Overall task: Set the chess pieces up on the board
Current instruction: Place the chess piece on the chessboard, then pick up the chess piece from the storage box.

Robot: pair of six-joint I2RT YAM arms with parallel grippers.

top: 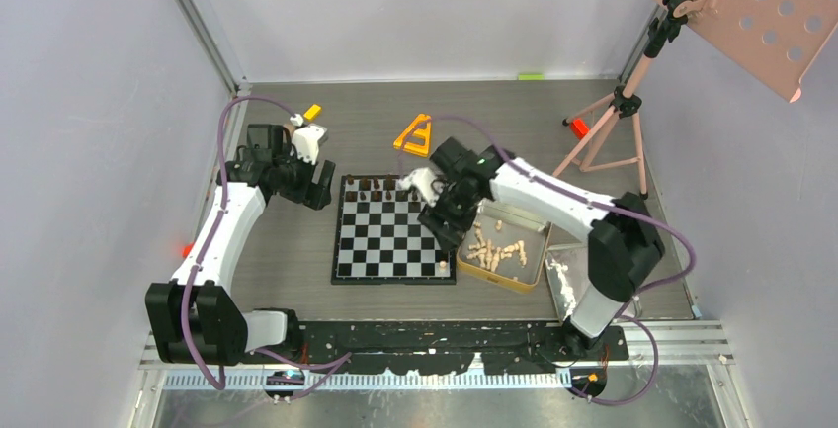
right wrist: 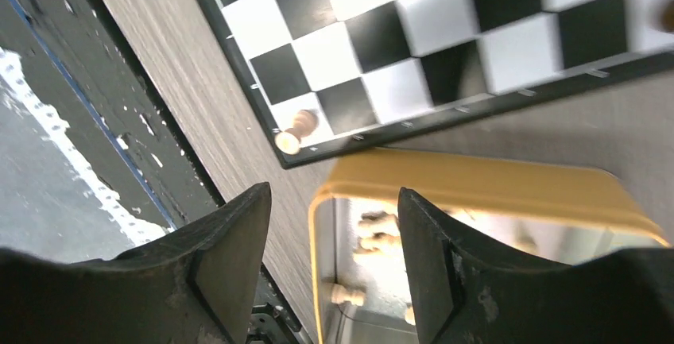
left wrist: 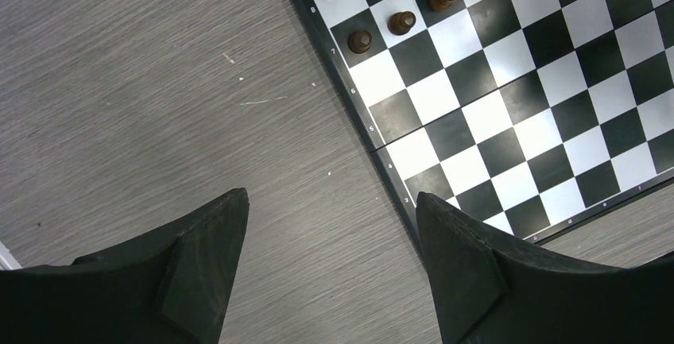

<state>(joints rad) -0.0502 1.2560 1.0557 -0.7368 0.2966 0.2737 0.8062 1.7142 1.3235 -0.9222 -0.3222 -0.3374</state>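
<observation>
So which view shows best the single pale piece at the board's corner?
The right wrist view: the pale piece is close, its head and base clear, at the corner of the board. The top view shows only a small pale dot. The left wrist view leaves that corner out.

From above, the black two-finger right gripper (top: pixel 443 228) and its wrist covered the far right corner of the flat black-and-white checkered board (top: pixel 385 240). The tiny dark brown wooden chess pieces (top: pixel 376 189) along the far row were too small to tell by kind, as were the pale tan wooden pieces (top: pixel 497 248) heaped in the shallow gold metal tin (top: pixel 502 285). The left wrist view cropped the board and several dark pieces at its top edge. The right wrist view was blurred, and its fingers hid part of the tin.
</observation>
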